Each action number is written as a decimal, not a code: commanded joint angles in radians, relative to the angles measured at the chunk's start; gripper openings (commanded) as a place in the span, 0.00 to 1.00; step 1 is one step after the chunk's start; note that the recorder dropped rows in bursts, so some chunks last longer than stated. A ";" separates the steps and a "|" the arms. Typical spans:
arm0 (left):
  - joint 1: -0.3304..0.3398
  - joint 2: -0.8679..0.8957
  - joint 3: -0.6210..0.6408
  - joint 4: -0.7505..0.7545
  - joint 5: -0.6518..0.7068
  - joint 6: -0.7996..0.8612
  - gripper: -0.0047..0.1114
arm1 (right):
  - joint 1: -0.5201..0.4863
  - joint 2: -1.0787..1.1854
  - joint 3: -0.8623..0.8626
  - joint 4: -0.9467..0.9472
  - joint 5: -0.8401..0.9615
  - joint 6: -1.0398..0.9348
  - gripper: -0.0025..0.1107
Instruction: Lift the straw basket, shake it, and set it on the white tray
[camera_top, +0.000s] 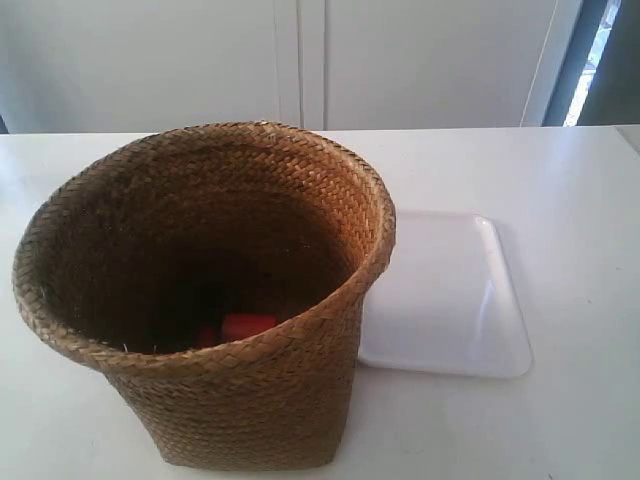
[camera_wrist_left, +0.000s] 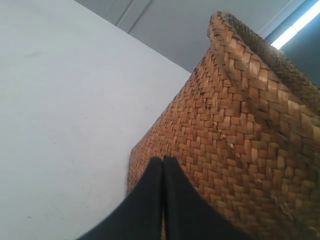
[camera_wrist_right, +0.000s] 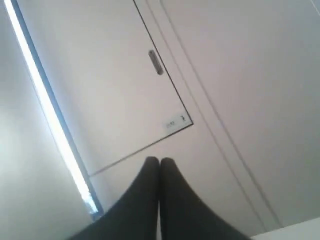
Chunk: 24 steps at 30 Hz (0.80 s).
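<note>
The straw basket (camera_top: 230, 390) stands upright on the white table at the exterior view's left, large, brown and woven, with a dark inside. Red objects (camera_top: 245, 325) lie at its bottom. The white tray (camera_top: 450, 300) lies flat beside it to the right, its left edge hidden behind the basket. No arm shows in the exterior view. In the left wrist view my left gripper (camera_wrist_left: 163, 159) is shut and empty, close to the basket's woven wall (camera_wrist_left: 240, 130). My right gripper (camera_wrist_right: 159, 160) is shut and empty, pointing at a white cabinet door.
The white table (camera_top: 570, 190) stretches behind and to the right of the tray. White cabinet doors (camera_top: 300, 60) stand behind the table. A bright window strip (camera_wrist_right: 45, 105) shows in the right wrist view.
</note>
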 joint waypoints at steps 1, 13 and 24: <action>0.002 -0.004 0.003 -0.045 0.037 -0.017 0.04 | -0.002 -0.005 0.005 0.258 0.086 0.263 0.02; 0.002 -0.004 0.003 -0.027 0.010 -0.031 0.04 | -0.002 0.001 -0.134 0.121 0.131 -0.071 0.02; 0.002 0.051 -0.126 -0.107 -0.305 0.017 0.04 | -0.002 0.419 -0.497 0.175 0.218 -0.094 0.02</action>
